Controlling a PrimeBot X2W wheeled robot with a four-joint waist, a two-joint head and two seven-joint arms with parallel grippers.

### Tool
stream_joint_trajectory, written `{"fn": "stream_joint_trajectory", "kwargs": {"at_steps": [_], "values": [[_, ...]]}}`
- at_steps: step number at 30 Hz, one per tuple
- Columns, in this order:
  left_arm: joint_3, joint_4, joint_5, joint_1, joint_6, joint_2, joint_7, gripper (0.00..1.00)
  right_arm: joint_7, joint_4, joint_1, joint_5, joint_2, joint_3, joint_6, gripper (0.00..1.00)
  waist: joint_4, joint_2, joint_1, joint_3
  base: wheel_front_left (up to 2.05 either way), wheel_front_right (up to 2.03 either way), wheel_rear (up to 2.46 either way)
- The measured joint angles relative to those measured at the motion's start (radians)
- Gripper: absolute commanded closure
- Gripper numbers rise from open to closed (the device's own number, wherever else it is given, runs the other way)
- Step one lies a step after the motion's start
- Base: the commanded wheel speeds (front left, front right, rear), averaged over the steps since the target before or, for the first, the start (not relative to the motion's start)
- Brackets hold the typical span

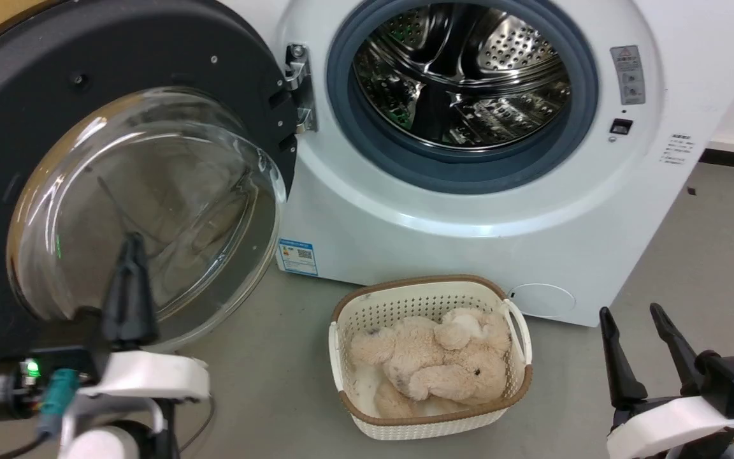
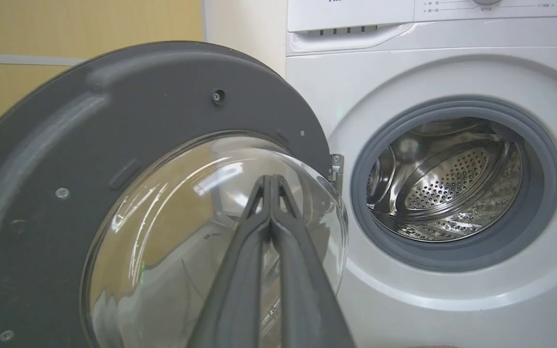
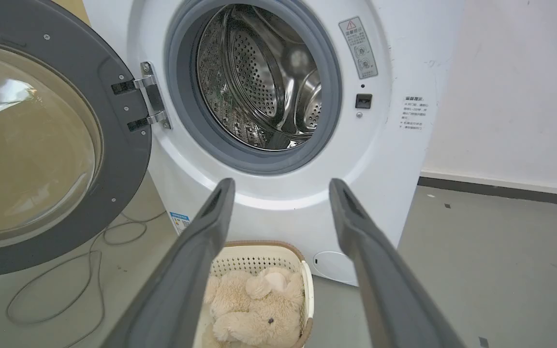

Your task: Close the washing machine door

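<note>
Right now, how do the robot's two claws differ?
The left gripper has its fingers pressed together; the right gripper has them spread apart. The left one is raised before the washing machine door; the right one sits low beside the basket. Both have dark fingers and hold nothing.

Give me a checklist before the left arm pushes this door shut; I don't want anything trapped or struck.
1. The washing machine door stands wide open on its hinge: ok.
2. The grey rubber ring and the drum mouth are free of laundry: ok.
3. The left gripper is shut, fingers together in front of the glass bowl; contact with it: cannot tell.
4. The right gripper is open, low at the right, off the door's swing: ok.
5. The basket with the plush toy stands before the washing machine; whether the door passes above it: cannot tell.
</note>
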Motion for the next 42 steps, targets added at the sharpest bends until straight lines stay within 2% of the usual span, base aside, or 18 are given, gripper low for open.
{"fn": "stream_joint_trajectory", "kwargs": {"at_steps": [11,21,31,42], "values": [[0.146,-0.012,-0.071,-0.09,-0.074,0.003,-0.025,1.0,-0.026,0.006,0.0,0.028,0.0,-0.024,0.0,0.0,0.056,0.0,0.0,0.025,0.0,0.0,0.0],[0.27,0.055,-0.134,-0.21,-0.126,0.03,-0.046,1.0,-0.046,0.009,-0.025,0.038,0.0,-0.045,0.0,0.0,0.108,0.0,0.0,0.067,0.0,0.0,0.0],[0.352,0.181,-0.197,-0.314,-0.146,0.124,-0.063,1.0,-0.064,0.014,-0.037,0.051,0.0,-0.068,0.0,0.0,0.15,0.0,0.0,0.106,0.0,0.0,0.0],[0.396,0.387,-0.277,-0.507,-0.143,0.247,0.017,1.0,-0.088,0.021,-0.066,0.074,0.0,-0.093,0.0,0.0,0.185,0.0,0.0,0.153,0.0,0.0,0.0]]}}
